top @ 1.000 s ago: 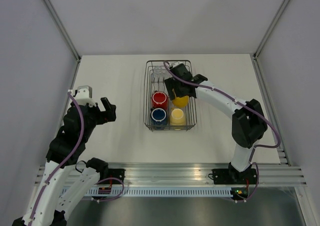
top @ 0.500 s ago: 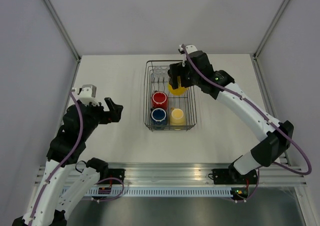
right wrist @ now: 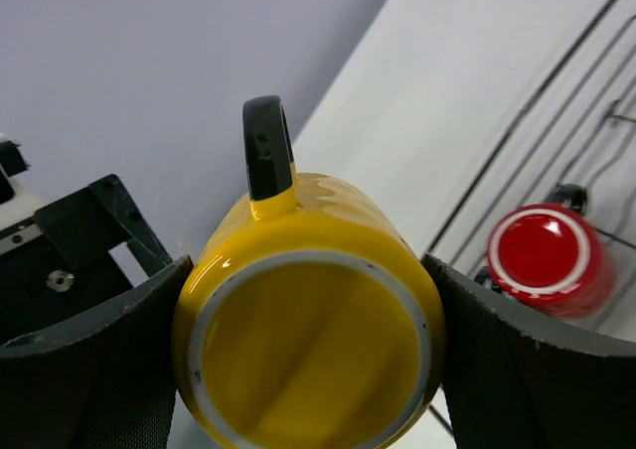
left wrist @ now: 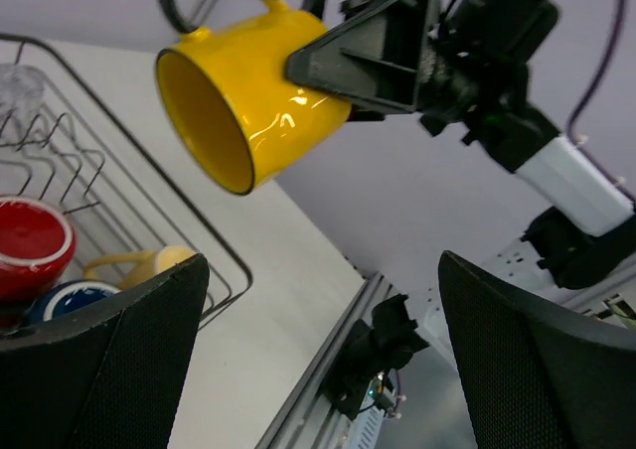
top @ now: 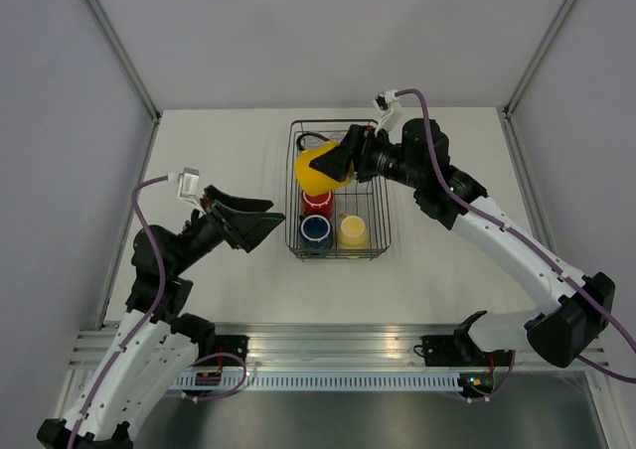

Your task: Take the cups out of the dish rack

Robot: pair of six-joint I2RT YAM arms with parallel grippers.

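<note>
My right gripper is shut on the orange-yellow mug and holds it on its side in the air above the dish rack's left half. In the right wrist view the fingers clamp the mug by its body, its base facing the camera and its black handle up. The red mug, dark blue mug and pale cream-yellow mug stand in the rack. Two clear tumblers show at the rack's far end. My left gripper is open and empty, left of the rack, pointing at the held mug.
The rack's wire wall and upright tines lie below the held mug. The aluminium rail with the arm bases runs along the near table edge. Grey walls close in the table on three sides.
My right gripper has lifted the orange-yellow mug out of the rack, tipped it on its side and carried it left. My left arm has risen and turned toward the rack.
</note>
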